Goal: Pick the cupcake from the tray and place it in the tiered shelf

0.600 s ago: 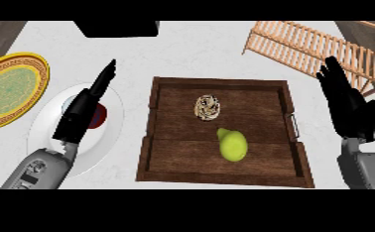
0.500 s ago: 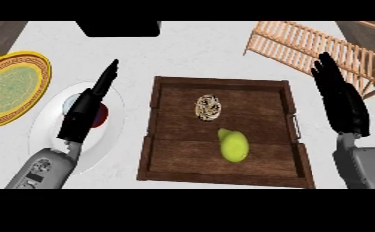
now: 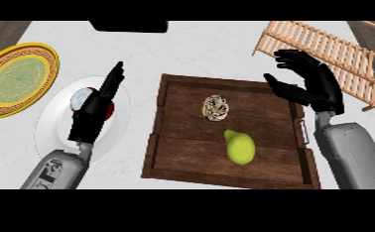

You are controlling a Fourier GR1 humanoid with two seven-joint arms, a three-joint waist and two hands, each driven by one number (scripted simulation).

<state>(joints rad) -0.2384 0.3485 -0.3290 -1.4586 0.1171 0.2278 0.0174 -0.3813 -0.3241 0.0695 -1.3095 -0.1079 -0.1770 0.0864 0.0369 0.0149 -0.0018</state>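
Hovering my right hand [image 3: 311,85], fingers open, over the wooden tray's [image 3: 176,142] far right corner, I judge the cupcake [image 3: 215,107] at its middle light, soft and crushable, best pinched low around its wrapper.

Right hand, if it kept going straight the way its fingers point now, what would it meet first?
Probably the tray's far rim: the right hand, open, points left and slightly away across the tray's far side. Height is unclear, so it might pass over it.
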